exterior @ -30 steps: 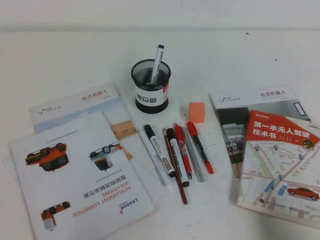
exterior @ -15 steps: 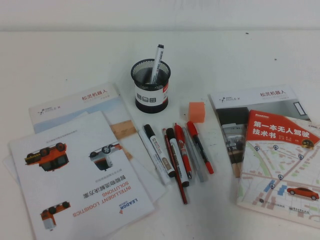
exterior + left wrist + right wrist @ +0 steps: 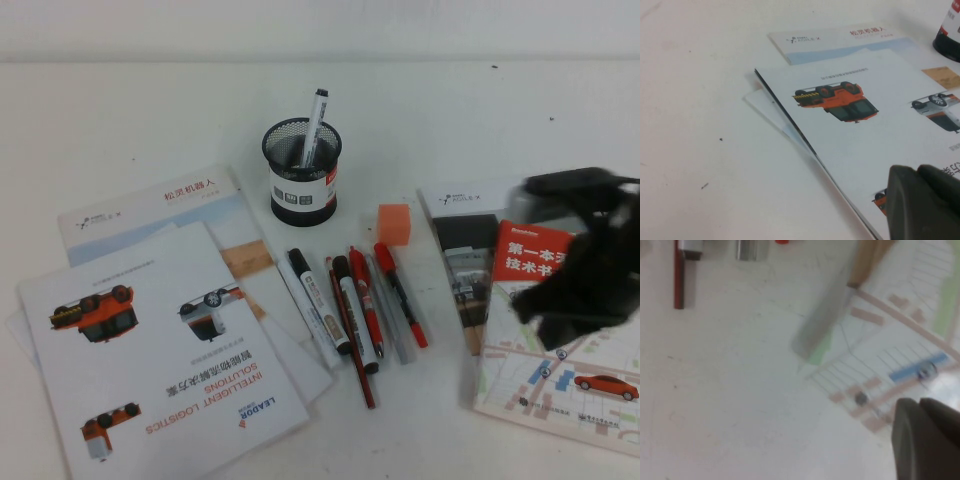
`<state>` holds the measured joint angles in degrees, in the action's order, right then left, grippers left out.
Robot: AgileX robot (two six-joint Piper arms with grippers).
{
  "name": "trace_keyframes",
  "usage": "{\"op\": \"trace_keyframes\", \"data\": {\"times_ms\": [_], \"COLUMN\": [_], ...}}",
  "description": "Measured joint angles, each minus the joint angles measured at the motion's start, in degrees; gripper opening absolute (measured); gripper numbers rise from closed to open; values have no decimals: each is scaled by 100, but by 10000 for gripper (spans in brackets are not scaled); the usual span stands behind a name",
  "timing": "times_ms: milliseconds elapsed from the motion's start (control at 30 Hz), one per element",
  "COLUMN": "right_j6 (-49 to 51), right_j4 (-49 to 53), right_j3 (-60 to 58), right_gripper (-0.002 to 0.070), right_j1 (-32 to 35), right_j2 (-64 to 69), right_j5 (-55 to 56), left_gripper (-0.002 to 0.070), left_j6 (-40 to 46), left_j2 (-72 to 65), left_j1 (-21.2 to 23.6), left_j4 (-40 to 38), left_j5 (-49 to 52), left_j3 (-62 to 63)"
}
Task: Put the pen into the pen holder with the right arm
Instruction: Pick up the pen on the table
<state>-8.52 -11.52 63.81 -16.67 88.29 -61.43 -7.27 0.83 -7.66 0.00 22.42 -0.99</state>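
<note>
Red-capped pen (image 3: 400,293) lies well left of right gripper (image 3: 580,285); left gripper (image 3: 925,205) over brochure (image 3: 865,135)

- An orange block (image 3: 394,224) sat beside the map book (image 3: 560,385)
- White-barrelled markers (image 3: 355,313) lay side by side
- Brochures (image 3: 160,350) lay overlapping on the white table (image 3: 120,130)

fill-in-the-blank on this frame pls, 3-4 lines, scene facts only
1. The pen holder already holds one upright ____.
2. The pen lies on the table, the ____ most of the row of pens.
3. The orange block sits between the pen holder and the ____ with the map cover.
4. The right tool hovers over that book; the left tool is over the ____ showing an orange vehicle.

Missing words: marker; right; book; brochure
</note>
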Motion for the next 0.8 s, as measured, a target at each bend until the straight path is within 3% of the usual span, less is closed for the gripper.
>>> {"op": "trace_keyframes", "data": {"times_ms": [333,667,800], "right_j6": [101,266,371], "right_j4": [476,523,610], "right_j3": [1830,2911,3323], "right_gripper": [3,274,309], "right_j1": [-643,-1084,-1112], "right_j2": [2056,2707,3066], "right_j5": [-556,-44,-31], "left_gripper": [-3,-2,-3], "left_j6": [0,0,0], "left_j2": [0,0,0], "left_j1": [0,0,0], "left_j4": [0,0,0], "left_j5": [0,0,0], "left_j3": [0,0,0]}}
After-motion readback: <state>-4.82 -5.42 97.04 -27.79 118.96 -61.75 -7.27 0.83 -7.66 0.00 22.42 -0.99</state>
